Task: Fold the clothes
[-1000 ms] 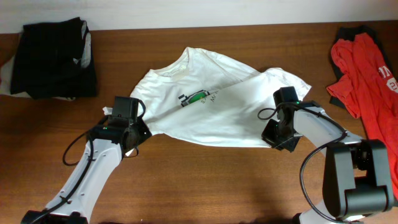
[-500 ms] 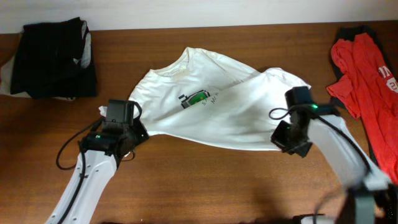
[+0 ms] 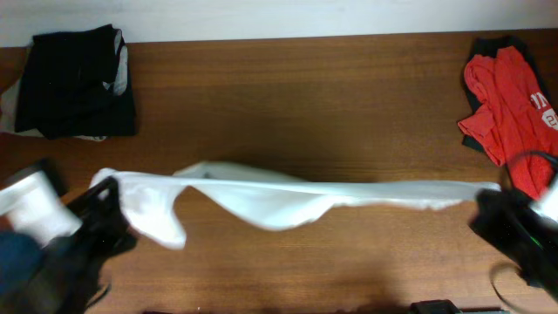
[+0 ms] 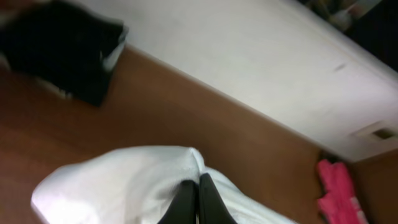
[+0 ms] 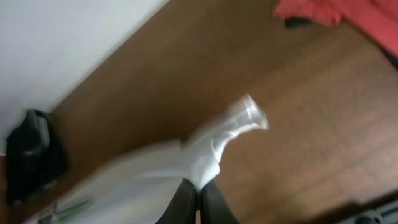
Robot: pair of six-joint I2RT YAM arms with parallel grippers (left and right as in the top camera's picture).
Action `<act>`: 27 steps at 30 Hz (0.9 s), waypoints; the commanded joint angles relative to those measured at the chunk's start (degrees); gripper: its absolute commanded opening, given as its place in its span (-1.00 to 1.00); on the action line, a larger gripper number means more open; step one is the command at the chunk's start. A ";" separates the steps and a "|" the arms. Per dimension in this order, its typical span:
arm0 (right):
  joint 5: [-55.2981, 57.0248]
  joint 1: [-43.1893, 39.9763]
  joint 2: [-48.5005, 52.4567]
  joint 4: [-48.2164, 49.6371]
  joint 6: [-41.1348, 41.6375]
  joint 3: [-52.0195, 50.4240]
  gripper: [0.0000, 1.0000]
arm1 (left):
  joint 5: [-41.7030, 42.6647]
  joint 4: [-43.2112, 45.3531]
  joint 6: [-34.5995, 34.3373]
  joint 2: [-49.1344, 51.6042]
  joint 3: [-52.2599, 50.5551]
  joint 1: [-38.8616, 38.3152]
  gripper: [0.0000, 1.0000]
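The white T-shirt (image 3: pixel 288 199) hangs stretched in a long band above the table, held at both ends. My left gripper (image 3: pixel 106 202) is shut on its left end; in the left wrist view the fingers (image 4: pixel 196 194) pinch white cloth (image 4: pixel 124 180). My right gripper (image 3: pixel 490 199) is shut on its right end; in the right wrist view the fingers (image 5: pixel 198 194) pinch a bunched fold (image 5: pixel 211 149). A trace of the green mark (image 5: pixel 71 207) shows at the lower left of the right wrist view. Both arms are raised and blurred.
Black folded garments (image 3: pixel 77 80) lie at the back left corner, also in the left wrist view (image 4: pixel 59 50). The red T-shirt (image 3: pixel 510 96) lies at the right edge, also in the right wrist view (image 5: pixel 339 15). The brown table (image 3: pixel 296 96) runs to a white wall behind.
Both grippers have lifted the shirt off the table and pulled apart sideways, stretching it from a flat spread into a taut hanging band.
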 commanded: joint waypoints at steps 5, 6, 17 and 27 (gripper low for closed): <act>5.46 -0.17 2.84 -0.13 -1.27 21.73 -0.92 | -3.69 -1.55 2.69 3.06 19.06 0.17 -0.99; 6.36 -0.17 4.31 0.76 -1.27 21.70 -0.92 | -5.11 -1.29 2.69 4.70 19.06 0.17 -0.98; 15.82 -0.28 53.99 16.22 -1.31 21.64 -0.84 | -16.28 22.86 9.33 61.11 19.06 0.22 -0.99; 11.32 -6.78 70.77 12.74 -4.68 21.88 0.97 | -14.86 26.51 12.11 78.53 20.04 0.20 0.98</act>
